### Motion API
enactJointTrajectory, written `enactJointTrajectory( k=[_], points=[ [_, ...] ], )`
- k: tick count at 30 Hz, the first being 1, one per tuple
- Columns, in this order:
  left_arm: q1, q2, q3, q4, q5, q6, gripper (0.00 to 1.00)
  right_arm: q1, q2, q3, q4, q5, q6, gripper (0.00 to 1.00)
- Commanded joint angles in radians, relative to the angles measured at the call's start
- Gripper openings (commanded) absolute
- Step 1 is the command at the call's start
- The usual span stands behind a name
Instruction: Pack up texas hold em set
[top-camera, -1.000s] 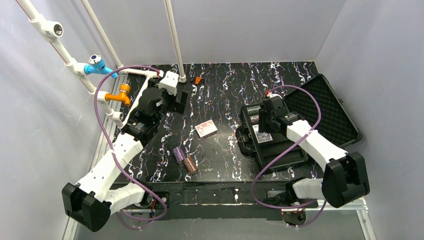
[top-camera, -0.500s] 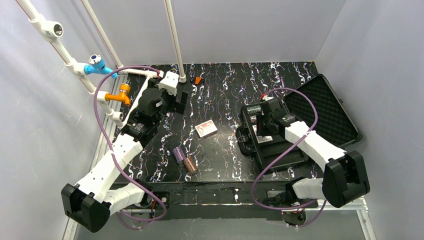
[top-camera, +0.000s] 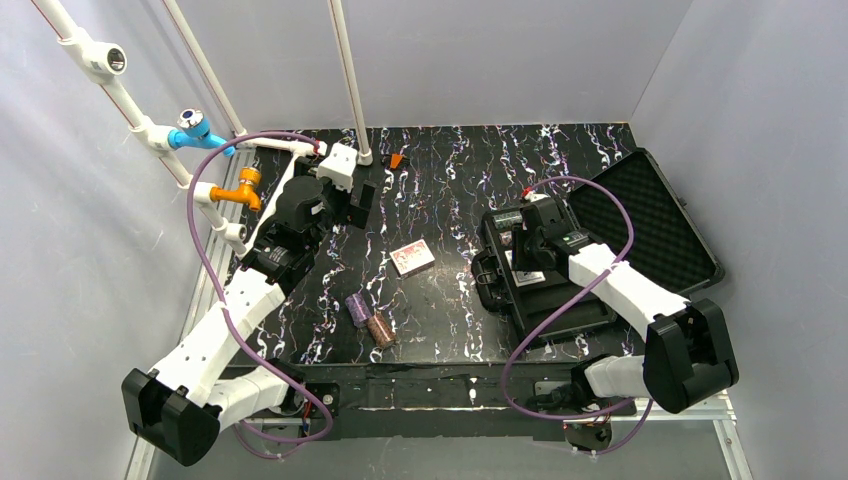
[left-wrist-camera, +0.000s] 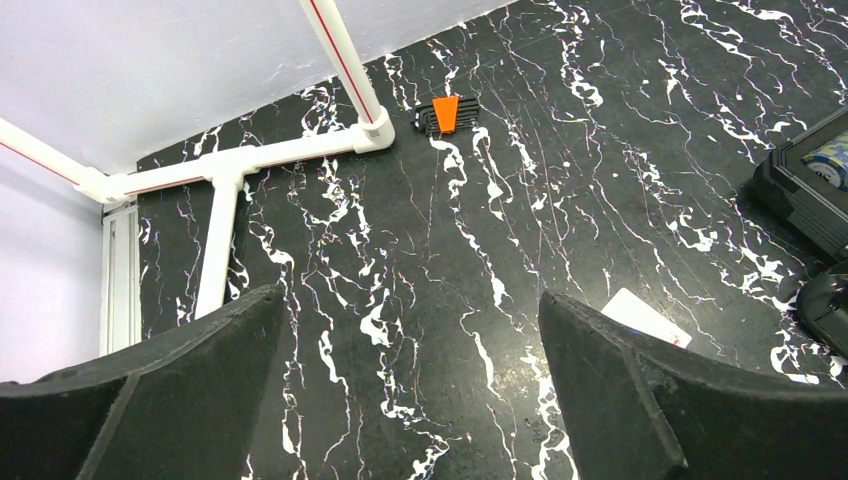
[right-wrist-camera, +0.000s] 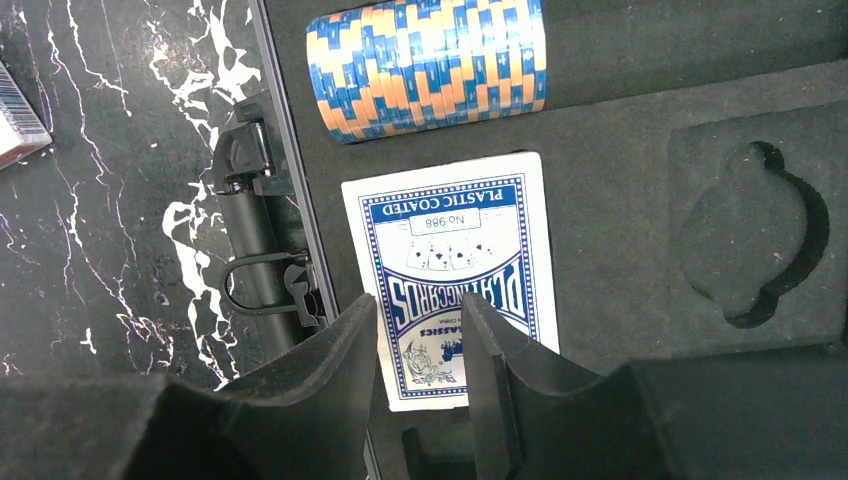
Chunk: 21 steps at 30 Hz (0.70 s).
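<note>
The black case (top-camera: 655, 215) lies open at the right, lid back, foam showing. In the right wrist view a blue-white card deck (right-wrist-camera: 455, 250) lies flat in a foam pocket, beside an orange-and-blue chip stack (right-wrist-camera: 430, 65) in its groove. My right gripper (right-wrist-camera: 420, 335) hovers over the deck's near end, jaws partly apart with nothing between them. On the table sit a red card deck (top-camera: 413, 257), a purple chip stack (top-camera: 356, 307) and a brown chip stack (top-camera: 381, 329). My left gripper (left-wrist-camera: 410, 320) stands wide open over bare table at the back left.
White pipe framing (left-wrist-camera: 225, 170) runs along the back left of the marbled table. A small orange-and-black tool (left-wrist-camera: 445, 113) lies by the pipe foot. The case handle (right-wrist-camera: 255, 230) juts from the case's left side. Grey walls close in on three sides.
The right gripper's jaws have narrowed and it has shifted slightly left over the case. The left arm has stayed still.
</note>
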Motion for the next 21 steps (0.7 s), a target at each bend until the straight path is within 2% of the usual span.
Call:
enactJointTrajectory(
  k=[1, 12, 21],
  points=[
    [-0.005, -0.01, 0.009, -0.005, -0.005, 0.002, 0.99, 0.002, 0.001, -0.017, -0.005, -0.02, 0.009, 0.46],
    [-0.005, 0.006, 0.01, -0.004, -0.001, -0.011, 0.99, 0.084, -0.03, 0.071, 0.024, 0.042, -0.046, 0.66],
    [-0.005, 0.018, 0.008, -0.006, -0.014, 0.002, 0.99, 0.195, 0.024, 0.136, 0.082, -0.036, -0.062, 0.75]
  ],
)
